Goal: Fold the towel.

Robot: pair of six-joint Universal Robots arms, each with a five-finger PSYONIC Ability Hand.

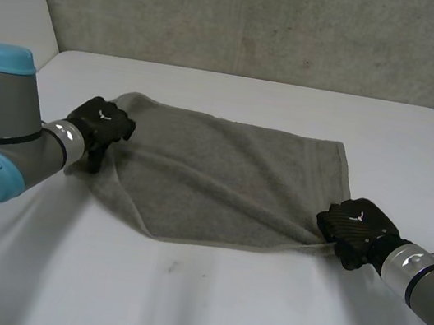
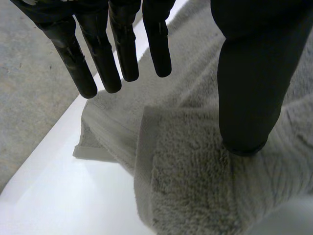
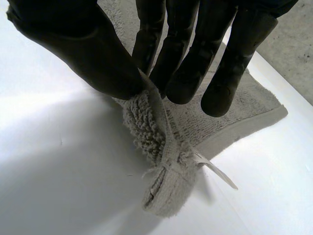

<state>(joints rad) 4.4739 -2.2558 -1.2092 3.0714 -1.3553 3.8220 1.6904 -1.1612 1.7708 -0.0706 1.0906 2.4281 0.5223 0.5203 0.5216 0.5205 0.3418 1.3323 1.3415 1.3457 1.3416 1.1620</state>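
A grey towel [image 1: 222, 180] lies spread across the middle of the white table, its near edge drawn into a slant. My left hand [image 1: 103, 122] is at the towel's left edge. Its fingers [image 2: 122, 54] hang straight above a folded-over corner of the towel [image 2: 195, 176], and its thumb [image 2: 249, 83] rests on the pile a little apart from them. My right hand [image 1: 356, 227] is at the towel's near right corner. There the thumb [image 3: 98, 54] and fingers pinch the bunched corner [image 3: 161, 171], from which a small white tag [image 3: 217, 174] sticks out.
The white table [image 1: 217, 313] stretches bare in front of the towel. Its left edge [image 2: 49, 142] runs to the left of my left hand, with a white panel beyond. A grey wall [image 1: 266, 20] stands behind the table.
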